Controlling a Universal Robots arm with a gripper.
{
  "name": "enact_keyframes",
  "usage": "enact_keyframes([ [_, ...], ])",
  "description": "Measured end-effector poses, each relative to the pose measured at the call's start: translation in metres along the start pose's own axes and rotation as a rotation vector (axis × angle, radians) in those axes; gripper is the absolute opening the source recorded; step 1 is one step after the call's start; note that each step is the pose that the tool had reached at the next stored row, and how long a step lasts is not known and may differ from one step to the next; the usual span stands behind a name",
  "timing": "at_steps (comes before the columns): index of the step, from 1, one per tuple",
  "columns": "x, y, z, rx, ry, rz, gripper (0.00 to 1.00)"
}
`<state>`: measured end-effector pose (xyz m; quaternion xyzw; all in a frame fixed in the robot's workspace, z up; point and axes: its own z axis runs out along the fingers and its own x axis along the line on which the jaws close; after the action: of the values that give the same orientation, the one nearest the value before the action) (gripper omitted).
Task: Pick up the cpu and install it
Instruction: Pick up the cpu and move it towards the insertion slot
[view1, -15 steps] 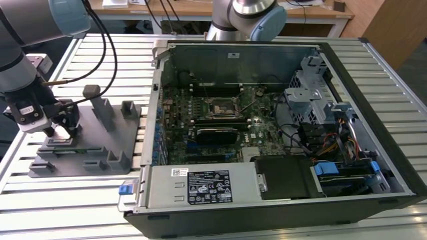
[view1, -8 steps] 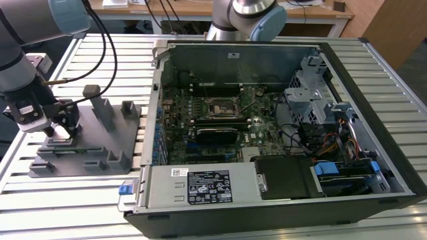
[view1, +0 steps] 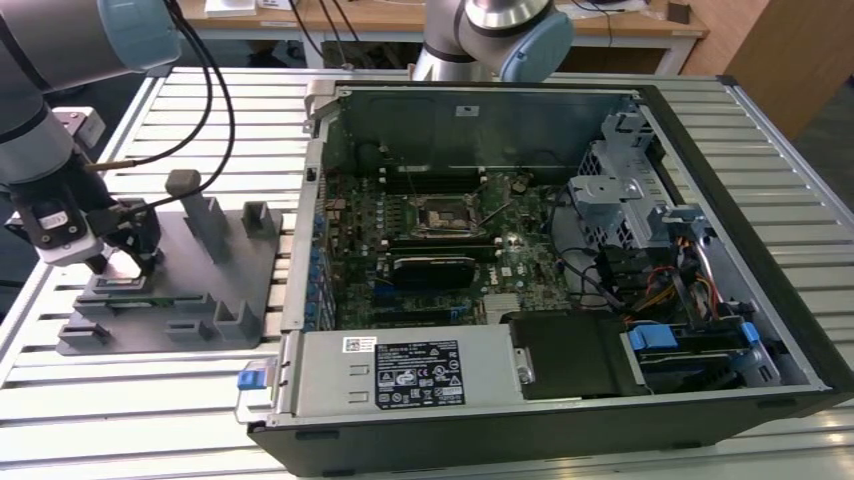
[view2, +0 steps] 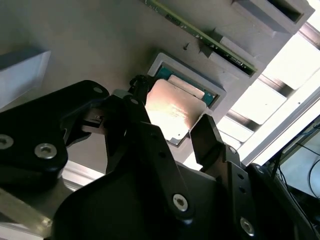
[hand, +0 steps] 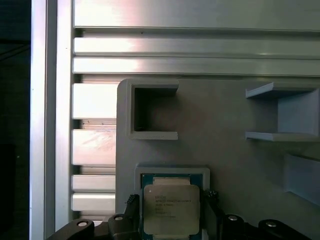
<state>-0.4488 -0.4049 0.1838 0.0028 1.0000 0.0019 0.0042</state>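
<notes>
Gripper (hand: 171, 199) straddles the cpu (hand: 171, 210), seated in the grey fixture (view1: 180, 300) at the exterior view's left. Clamping cannot be determined. Off-centre contact could tilt the cpu and jam it.

One cpu (hand: 171, 209), one grey fixture (view1: 200, 292) (posts upright), one computer case (view1: 534, 120).

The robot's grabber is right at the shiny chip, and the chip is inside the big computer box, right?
Not quite. The gripper is at the cpu, but the cpu lies in the grey fixture's pocket, outside the computer case, as the first wrist view shows.
</notes>
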Motion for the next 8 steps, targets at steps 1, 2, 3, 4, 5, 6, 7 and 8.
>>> enact_keyframes([
  [1,0.0000,0.0000,-0.0002,0.0000,-0.0002,0.000,0.62],
  [2,0.0000,0.0000,-0.0005,0.0000,-0.0001,0.000,0.62],
  [3,0.0000,0.0000,-0.0008,0.0001,-0.0001,0.000,0.62],
  [4,0.0000,0.0000,-0.0007,0.0000,-0.0003,0.000,0.62],
  [5,0.0002,0.0000,-0.0008,0.0000,-0.0006,0.000,0.62],
  [6,0.0003,0.0000,-0.0008,0.0001,-0.0007,0.000,0.62],
  [7,0.0003,0.0000,-0.0008,0.0001,-0.0009,0.000,0.62],
  [8,0.0003,0.0000,-0.0008,0.0001,-0.0009,0.000,0.60],
])
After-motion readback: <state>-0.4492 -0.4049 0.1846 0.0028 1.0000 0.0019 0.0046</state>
